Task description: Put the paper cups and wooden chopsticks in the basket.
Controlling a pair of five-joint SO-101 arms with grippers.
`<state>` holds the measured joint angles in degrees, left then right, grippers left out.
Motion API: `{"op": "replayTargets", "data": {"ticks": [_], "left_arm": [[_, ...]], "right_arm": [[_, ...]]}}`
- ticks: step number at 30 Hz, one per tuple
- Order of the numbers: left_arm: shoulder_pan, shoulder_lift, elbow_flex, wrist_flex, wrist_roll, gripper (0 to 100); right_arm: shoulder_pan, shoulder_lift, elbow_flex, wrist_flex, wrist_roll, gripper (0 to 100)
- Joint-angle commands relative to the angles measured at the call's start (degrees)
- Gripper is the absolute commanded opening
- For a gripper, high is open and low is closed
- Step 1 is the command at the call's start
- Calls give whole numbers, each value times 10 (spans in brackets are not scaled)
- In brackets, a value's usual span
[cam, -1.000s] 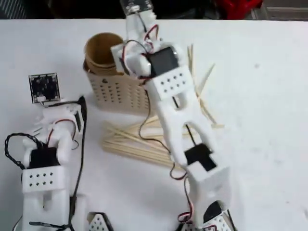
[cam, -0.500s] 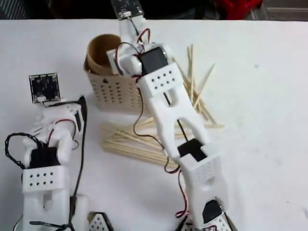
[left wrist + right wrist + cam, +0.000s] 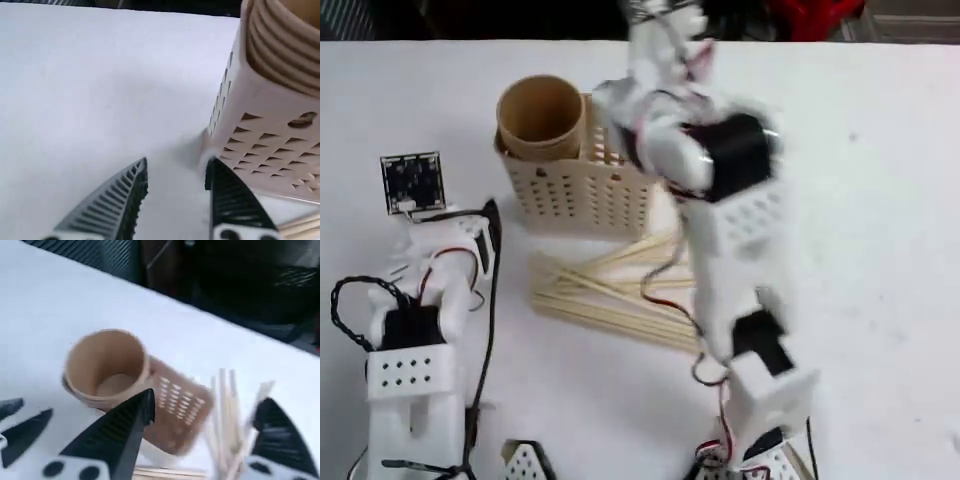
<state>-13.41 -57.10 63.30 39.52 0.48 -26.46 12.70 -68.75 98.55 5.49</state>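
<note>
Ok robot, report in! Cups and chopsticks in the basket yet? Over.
Left gripper open, empty, beside basket; right gripper open, empty, raised. Paper cups in basket. Chopsticks on table, outside it. Right arm over part of pile.

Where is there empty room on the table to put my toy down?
The widest bare patch of table lies on the far side of the right arm from the basket. Another lies beyond the left arm, beside the paper cups. Crowded: the wooden chopsticks between the arms.

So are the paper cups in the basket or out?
In. The paper cups stand upright inside the basket, with their rims above its wall.
</note>
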Motion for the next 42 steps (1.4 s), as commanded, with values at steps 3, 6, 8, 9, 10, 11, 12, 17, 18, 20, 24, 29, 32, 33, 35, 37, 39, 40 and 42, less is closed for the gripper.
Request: {"op": "replayTargets", "data": {"ticks": [3, 6, 8, 9, 10, 11, 12, 17, 18, 20, 24, 29, 32, 33, 35, 37, 39, 40, 42], "left_arm": [[7, -7, -4, -11, 3, 203], [7, -7, -4, -11, 3, 203], [7, -7, -4, -11, 3, 203], [7, -7, -4, -11, 3, 203], [7, -7, -4, -11, 3, 203], [7, -7, -4, -11, 3, 203], [7, -7, -4, -11, 3, 203], [7, -7, -4, -11, 3, 203], [7, -7, -4, -11, 3, 203], [7, -7, -4, -11, 3, 203], [7, -7, -4, -11, 3, 203], [7, -7, -4, -11, 3, 203], [7, -7, -4, -11, 3, 203], [7, -7, -4, -11, 3, 203], [7, -7, -4, -11, 3, 203], [7, -7, -4, -11, 3, 203], [7, -7, -4, -11, 3, 203], [7, -7, -4, -11, 3, 203], [7, -7, -4, -11, 3, 203]], "right_arm": [[108, -163, 113, 3, 90, 135], [181, -240, 217, 3, 172, 152], [212, -276, 315, 3, 208, 172], [223, -284, 367, 2, 222, 180], [233, -287, 418, -1, 231, 186], [240, -286, 469, -15, 239, 190], [248, -282, 518, -37, 244, 191], [267, -225, 695, -206, 244, 194], [267, -205, 709, -231, 244, 194], [266, -156, 716, -275, 226, 194], [266, -46, 682, -346, 175, 192], [267, 106, 546, -359, 112, 191], [266, 195, 457, -330, 78, 191], [264, 220, 428, -315, 69, 191], [264, 268, 369, -283, 53, 191], [264, 314, 307, -247, 43, 191], [266, 354, 253, -211, 37, 190], [267, 371, 228, -192, 33, 190], [268, 400, 179, -161, 27, 161]]}}
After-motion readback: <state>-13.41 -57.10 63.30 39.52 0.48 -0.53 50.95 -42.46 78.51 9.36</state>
